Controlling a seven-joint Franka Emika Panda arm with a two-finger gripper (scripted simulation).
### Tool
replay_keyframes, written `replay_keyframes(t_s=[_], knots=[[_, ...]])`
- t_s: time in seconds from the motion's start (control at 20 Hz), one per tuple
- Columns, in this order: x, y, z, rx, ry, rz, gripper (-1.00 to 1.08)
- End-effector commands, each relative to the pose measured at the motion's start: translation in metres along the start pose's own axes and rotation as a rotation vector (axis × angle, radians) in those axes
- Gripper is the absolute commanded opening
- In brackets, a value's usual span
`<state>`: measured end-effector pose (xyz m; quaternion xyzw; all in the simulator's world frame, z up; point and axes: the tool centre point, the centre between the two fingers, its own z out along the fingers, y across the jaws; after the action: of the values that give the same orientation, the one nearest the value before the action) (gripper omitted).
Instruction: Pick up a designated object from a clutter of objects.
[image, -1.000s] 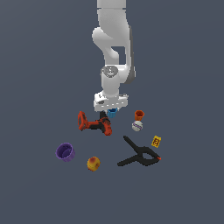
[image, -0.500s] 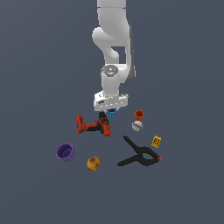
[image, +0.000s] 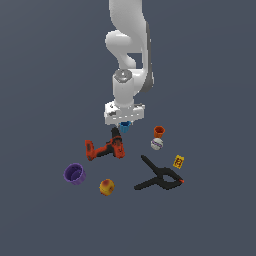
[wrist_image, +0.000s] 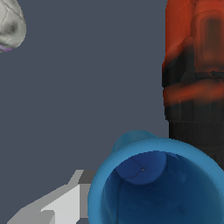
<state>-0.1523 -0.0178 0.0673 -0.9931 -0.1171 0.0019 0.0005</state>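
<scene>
The white Panda arm hangs straight down over the clutter, and its gripper (image: 124, 125) sits on the small blue cup (image: 124, 127), which peeks out just under the wrist flange at the centre of the exterior view. In the wrist view the blue cup (wrist_image: 153, 183) fills the lower part of the picture, its open mouth facing the camera and its darker inner bottom visible, with one light grey finger (wrist_image: 57, 203) lying right against its rim. The second finger is hidden, so I cannot tell whether the jaws are pinching the cup or only flanking it.

The red-black power drill (image: 106, 148) lies just beside the cup, at about 7 o'clock from it in the exterior view; the wrist view shows its red and black body (wrist_image: 194, 74) close beside the cup. The small orange cup (image: 159, 131) stands at 3 o'clock from the blue cup, apart from it, with the white ball (image: 157, 144) touching or just below it. The same ball (wrist_image: 9, 24) shows in a corner of the wrist view. The black clamp (image: 159, 177) lies at 5 o'clock, the yellow tag (image: 178, 161) just above its jaw end. The purple cup (image: 74, 173) sits at 8 o'clock, well apart, and the orange-yellow fruit (image: 106, 187) lies near it at 6 to 7 o'clock.
</scene>
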Motion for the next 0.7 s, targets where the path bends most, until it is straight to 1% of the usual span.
replay_keyframes(t_s=[0.0,0.25,0.65], knots=[[0.000,0.005,-0.012,0.000,0.001,0.000,-1.00],[-0.001,0.020,-0.043,0.000,0.002,-0.001,-1.00],[-0.003,0.048,-0.104,0.000,0.002,-0.001,-1.00]])
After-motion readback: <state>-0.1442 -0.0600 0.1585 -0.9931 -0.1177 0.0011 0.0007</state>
